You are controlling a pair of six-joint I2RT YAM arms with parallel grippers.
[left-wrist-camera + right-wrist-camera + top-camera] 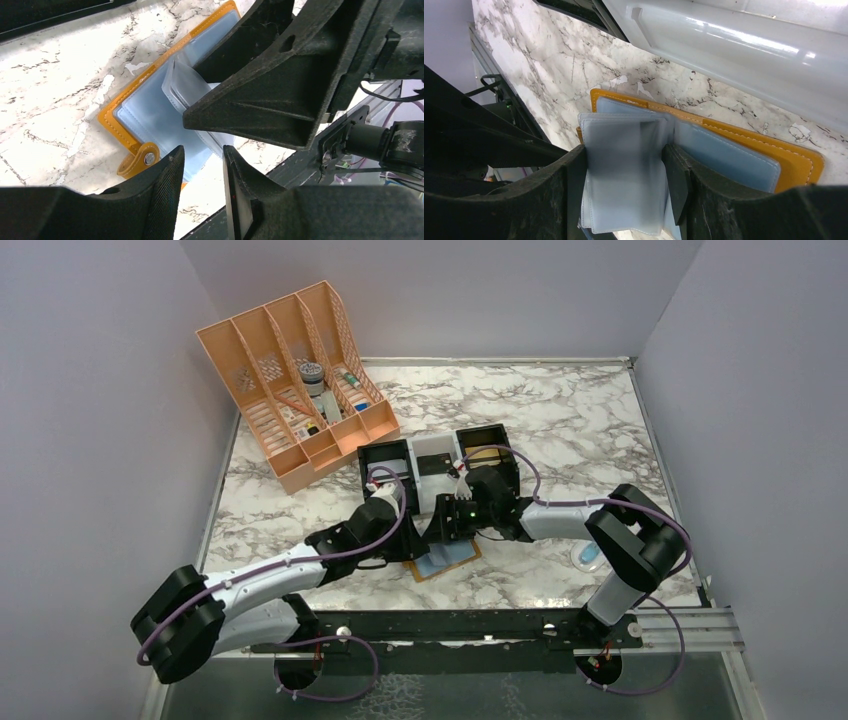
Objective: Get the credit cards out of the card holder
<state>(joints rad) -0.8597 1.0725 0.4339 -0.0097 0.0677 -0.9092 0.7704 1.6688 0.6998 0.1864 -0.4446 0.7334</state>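
Note:
The card holder (452, 562) lies open on the marble near the front edge, mustard-tan outside with pale blue panels (145, 115) (744, 155). A stack of cloudy clear sleeves (624, 170) (182, 82) stands up from its spine. My right gripper (624, 150) is shut on these sleeves, with one finger against each side edge. The credit cards are hidden; none can be told apart from the sleeves. My left gripper (202, 150) hovers over the holder's near edge beside the snap tab (142, 160), open with nothing between its fingers.
Just behind the holder stand two black bins (385, 465) (490, 450) with a white bin (435, 455) (734, 45) between them. An orange file organiser (295, 390) sits at the back left. A clear-blue packet (590, 558) lies at the right.

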